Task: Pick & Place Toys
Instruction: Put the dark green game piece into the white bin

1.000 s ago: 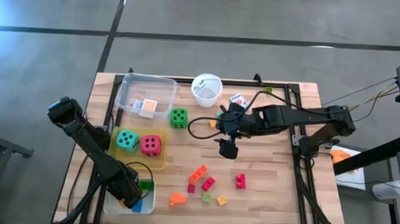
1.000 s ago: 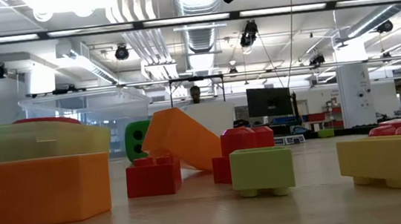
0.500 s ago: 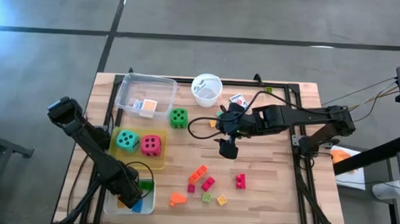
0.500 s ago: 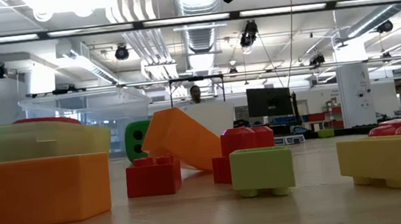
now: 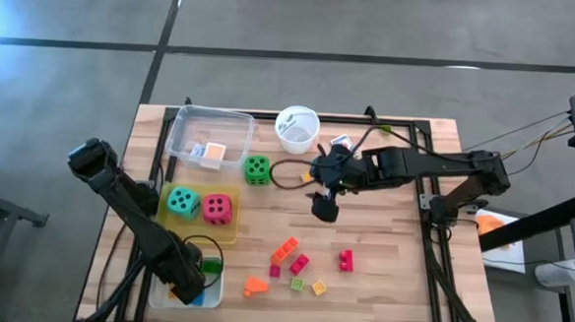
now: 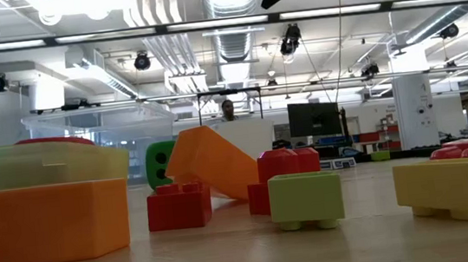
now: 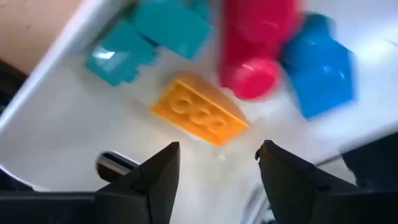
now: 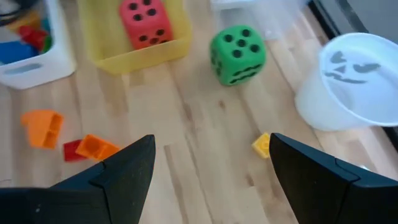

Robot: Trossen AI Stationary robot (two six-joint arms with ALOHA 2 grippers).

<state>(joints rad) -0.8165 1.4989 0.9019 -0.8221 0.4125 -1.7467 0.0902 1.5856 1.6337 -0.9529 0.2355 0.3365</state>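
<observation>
Near the middle of the bench [image 5: 380, 284], the green die [image 5: 257, 168] sits on bare wood just beside the clear tray [image 5: 210, 135], while the teal die [image 5: 182, 202] and red die [image 5: 217, 209] rest in the yellow tray [image 5: 197, 233]. Small loose blocks [image 5: 297, 260] lie scattered toward the front edge. Over the wood to the right of the green die and in front of the white cup [image 5: 297, 129] hovers the right end effector [image 5: 323, 207], fingers spread and empty. Down in the white tray [image 5: 208, 295] sits the left end effector [image 7: 217, 168], released above an orange block [image 7: 199, 115].
</observation>
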